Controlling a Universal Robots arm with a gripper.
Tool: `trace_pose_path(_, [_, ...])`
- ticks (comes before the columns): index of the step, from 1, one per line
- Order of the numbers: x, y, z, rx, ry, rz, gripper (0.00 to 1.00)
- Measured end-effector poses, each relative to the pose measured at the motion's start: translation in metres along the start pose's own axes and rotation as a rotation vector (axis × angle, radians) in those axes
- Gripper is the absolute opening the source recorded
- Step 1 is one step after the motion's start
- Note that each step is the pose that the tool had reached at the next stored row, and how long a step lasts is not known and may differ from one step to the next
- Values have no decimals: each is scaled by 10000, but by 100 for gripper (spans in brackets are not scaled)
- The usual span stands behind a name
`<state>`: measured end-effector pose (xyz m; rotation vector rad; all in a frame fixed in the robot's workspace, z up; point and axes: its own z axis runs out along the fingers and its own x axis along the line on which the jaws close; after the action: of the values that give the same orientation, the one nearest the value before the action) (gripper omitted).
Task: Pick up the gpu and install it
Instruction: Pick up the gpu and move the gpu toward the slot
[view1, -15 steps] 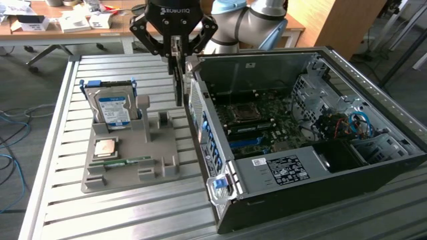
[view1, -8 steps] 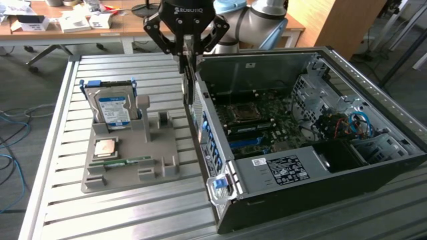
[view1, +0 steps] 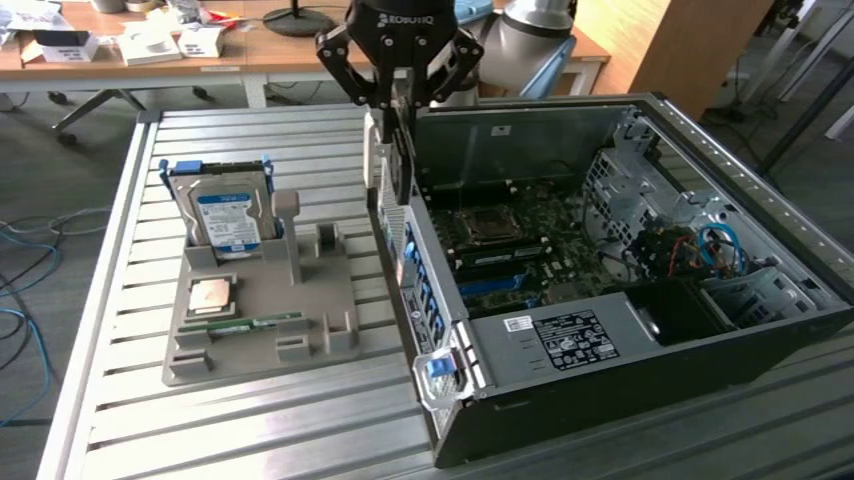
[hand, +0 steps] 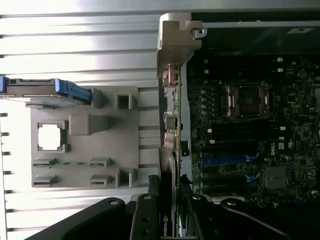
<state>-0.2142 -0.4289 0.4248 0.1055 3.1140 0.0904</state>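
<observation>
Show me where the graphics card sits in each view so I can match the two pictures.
Exterior view: the graphics card hangs edge-on from the gripper, by the computer case's back panel.
Wrist view: the card is the thin edge clamped between the dark fingers, in line with that panel.
Shared landmark: the grey parts holder beside the case.

The gripper is showing a black body with white "ROBOTIQ" lettering across it, and black linked fingers are branching out on both sides in a diamond outline. In the wrist view the links are showing round pivot pins and small screws. The arm is showing rounded silver-grey housings and a pale blue cap.
</observation>
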Motion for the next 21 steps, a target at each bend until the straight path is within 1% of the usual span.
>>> trace_pose_path(6, [-166, 11, 3, -77, 5, 2, 26])
trace_pose_path(21, [-582, 39, 14, -299, 19, 6, 26])
